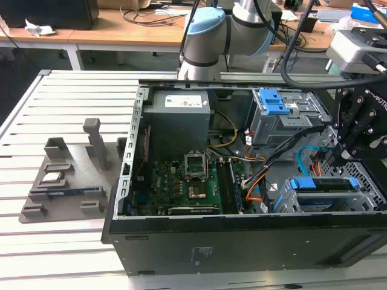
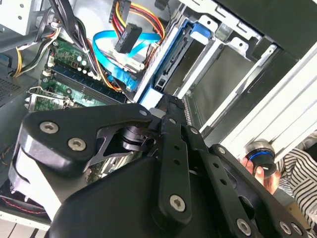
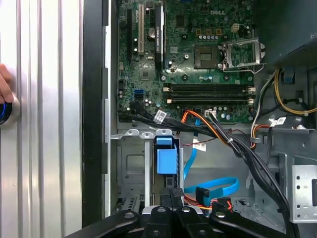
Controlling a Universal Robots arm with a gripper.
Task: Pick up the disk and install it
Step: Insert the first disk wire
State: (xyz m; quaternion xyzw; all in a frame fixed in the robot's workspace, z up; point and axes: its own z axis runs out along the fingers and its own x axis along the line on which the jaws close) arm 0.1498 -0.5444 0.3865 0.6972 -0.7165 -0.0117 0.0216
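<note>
Exterior view, going left to right: grey plastic fixture tray point(image 1: 63, 184), blocky w/ upright posts, flat on the ribbed white slat table point(image 1: 36, 103), at about 9 o'clock from the case. Open black steel PC case point(image 1: 242, 241) lies on its side. Inside: matte grey PSU box point(image 1: 179, 124), green motherboard point(image 1: 181, 184) w/ square metal CPU socket, orange + blue flat cables. At 1 o'clock from the board, a grey drive cage point(image 1: 284, 121) w/ blue plastic latch.

The disk point(image 1: 323, 184) is seated edge-up in the lower bay at about 4 o'clock in the case, blue rail on top; in first wrist view it's a narrow slab w/ blue tab point(image 3: 167, 161) between silver sheet-metal walls.

Black gripper point(image 1: 335, 158) hangs just above the disk's end; can't tell if fingers are apart or together.
</note>
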